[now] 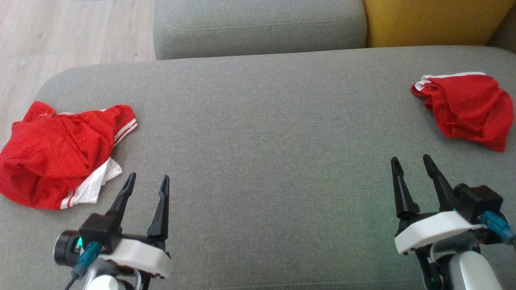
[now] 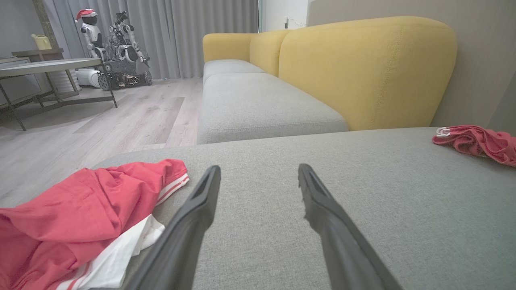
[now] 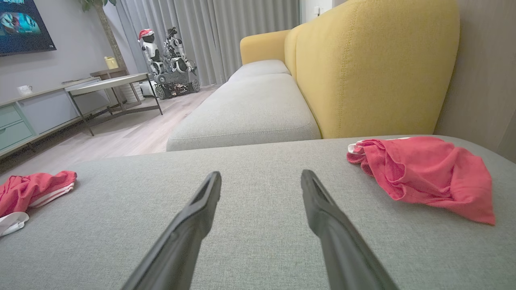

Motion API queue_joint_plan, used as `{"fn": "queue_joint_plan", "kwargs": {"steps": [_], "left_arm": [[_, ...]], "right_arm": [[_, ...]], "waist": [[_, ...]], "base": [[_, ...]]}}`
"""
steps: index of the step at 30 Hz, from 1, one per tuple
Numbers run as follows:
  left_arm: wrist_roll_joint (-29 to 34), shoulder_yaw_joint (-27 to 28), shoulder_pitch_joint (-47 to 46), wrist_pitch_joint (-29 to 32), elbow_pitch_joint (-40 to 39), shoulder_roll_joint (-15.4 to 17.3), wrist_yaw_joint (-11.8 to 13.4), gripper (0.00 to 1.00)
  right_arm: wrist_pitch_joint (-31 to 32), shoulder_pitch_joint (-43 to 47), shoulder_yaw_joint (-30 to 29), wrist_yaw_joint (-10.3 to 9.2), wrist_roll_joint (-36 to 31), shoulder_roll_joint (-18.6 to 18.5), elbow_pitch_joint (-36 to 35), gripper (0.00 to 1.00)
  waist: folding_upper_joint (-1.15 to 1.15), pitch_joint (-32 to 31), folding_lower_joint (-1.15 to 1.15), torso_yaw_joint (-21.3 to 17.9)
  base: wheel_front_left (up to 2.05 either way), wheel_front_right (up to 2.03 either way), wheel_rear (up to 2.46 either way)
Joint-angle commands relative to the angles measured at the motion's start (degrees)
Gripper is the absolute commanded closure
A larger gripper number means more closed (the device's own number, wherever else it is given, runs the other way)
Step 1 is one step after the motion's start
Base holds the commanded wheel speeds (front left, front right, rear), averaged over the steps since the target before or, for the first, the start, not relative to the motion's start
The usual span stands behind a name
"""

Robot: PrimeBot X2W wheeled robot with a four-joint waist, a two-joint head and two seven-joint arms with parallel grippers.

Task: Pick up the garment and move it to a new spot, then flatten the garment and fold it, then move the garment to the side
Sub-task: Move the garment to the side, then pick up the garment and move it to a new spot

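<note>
Left claw agape beside red garment

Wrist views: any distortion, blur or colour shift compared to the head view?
Head view: soft even light, no glare, slight grain; left garment and right garment read saturated red. Left wrist view: wide-angle stretch, left gripper looms large with soft edges, reds washed towards pink. Right wrist view: same stretch and pink cast around right gripper; no glare.

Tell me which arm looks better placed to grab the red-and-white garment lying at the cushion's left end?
Probably the left. The left gripper hovers open right beside the red-and-white garment, while the right gripper sits across the grey cushion, near another red garment.
</note>
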Motion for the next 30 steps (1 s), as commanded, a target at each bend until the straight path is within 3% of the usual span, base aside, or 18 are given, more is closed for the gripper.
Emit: {"fn": "queue_joint_plan", "kwargs": {"steps": [1,30], "left_arm": [[-0.25,2.09,-1.91,-0.11,-2.09,1.24,0.51,0.0],[-0.9,1.39,-2.57,0.05,-2.46,1.84,1.58,0.0]], "right_arm": [[0.08,-1.27,1.13,-0.04,0.25,-0.19,-2.48,0.0],[0.77,-1.56,0.4,-0.04,0.04,-0.18,-2.63,0.0]], "waist": [[0.0,-0.02,0.01,-0.04],[0.0,0.43,0.01,0.55]], "base": [[0.0,0.0,0.0],[0.0,0.0,0.0]]}}
